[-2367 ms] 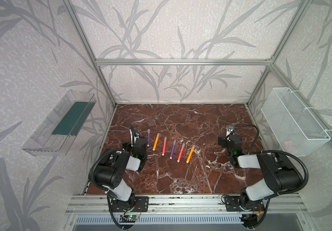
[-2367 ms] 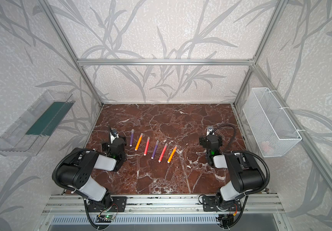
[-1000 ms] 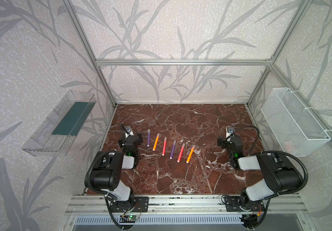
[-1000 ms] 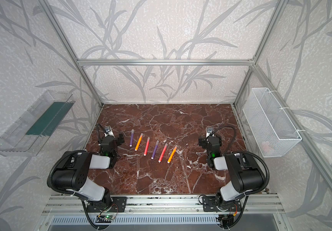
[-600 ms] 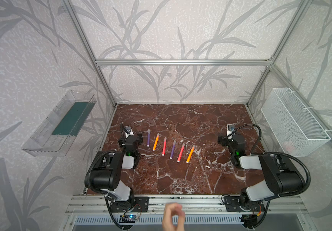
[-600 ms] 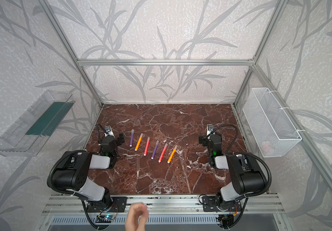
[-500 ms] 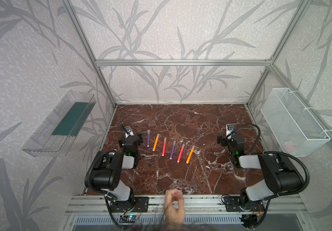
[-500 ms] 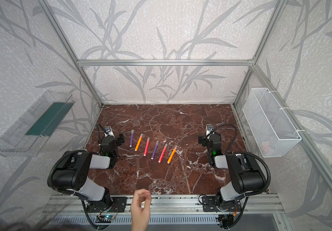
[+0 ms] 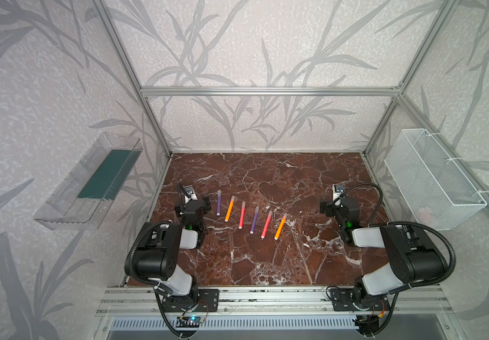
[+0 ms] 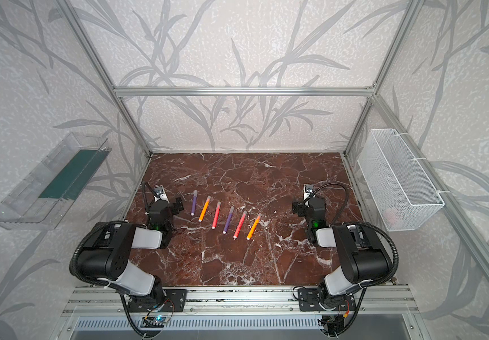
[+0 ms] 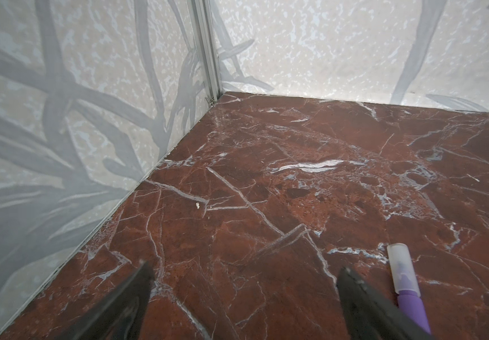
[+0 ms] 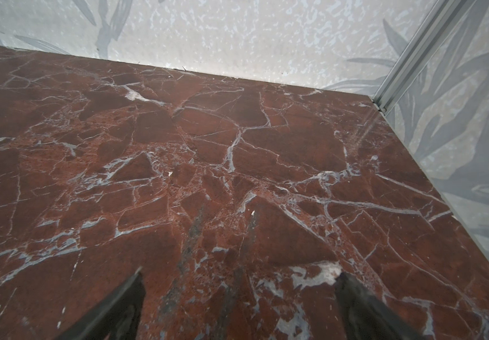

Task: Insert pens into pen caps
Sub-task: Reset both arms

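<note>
since the earlier frames the left gripper (image 9: 192, 206) has drawn back from the row toward the left wall, and a person's hand at the front edge is gone. six pens (image 9: 254, 219) lie side by side on the counter (image 9: 266, 176), long axes roughly front to back, with pen caps (image 11: 400, 265) apparently seated on the far ends. the nearest purple pen (image 9: 218, 203) lies just right of the left gripper; the right gripper (image 9: 337, 206) is well apart. both grippers are spread and empty.
</note>
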You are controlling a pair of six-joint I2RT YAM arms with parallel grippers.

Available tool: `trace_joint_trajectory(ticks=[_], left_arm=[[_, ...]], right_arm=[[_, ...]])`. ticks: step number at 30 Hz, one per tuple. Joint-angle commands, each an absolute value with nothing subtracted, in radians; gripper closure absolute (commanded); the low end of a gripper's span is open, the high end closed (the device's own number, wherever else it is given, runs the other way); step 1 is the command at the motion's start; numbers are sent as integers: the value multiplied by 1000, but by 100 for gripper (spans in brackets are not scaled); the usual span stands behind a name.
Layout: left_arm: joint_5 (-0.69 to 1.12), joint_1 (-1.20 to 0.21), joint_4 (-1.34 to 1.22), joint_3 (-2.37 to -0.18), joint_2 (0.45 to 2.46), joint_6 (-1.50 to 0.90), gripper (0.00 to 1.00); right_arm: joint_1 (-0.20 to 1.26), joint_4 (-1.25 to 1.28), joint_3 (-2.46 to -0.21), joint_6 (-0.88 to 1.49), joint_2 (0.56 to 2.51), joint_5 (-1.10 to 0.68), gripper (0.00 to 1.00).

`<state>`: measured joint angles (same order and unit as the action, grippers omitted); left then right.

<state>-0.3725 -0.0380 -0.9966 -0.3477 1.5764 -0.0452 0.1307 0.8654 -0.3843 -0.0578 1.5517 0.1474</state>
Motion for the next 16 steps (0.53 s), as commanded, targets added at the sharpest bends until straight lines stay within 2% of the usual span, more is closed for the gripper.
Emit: trace_joint_trajectory(ticks=[1, 16], left_arm=[[-376, -39, -990, -364, 1575, -47, 1], [-376, -38, -1011, -359, 1581, -42, 1]], right_arm=[[126, 858, -400, -62, 1543, 143, 1], [126, 859, -402, -61, 1548, 143, 1]])
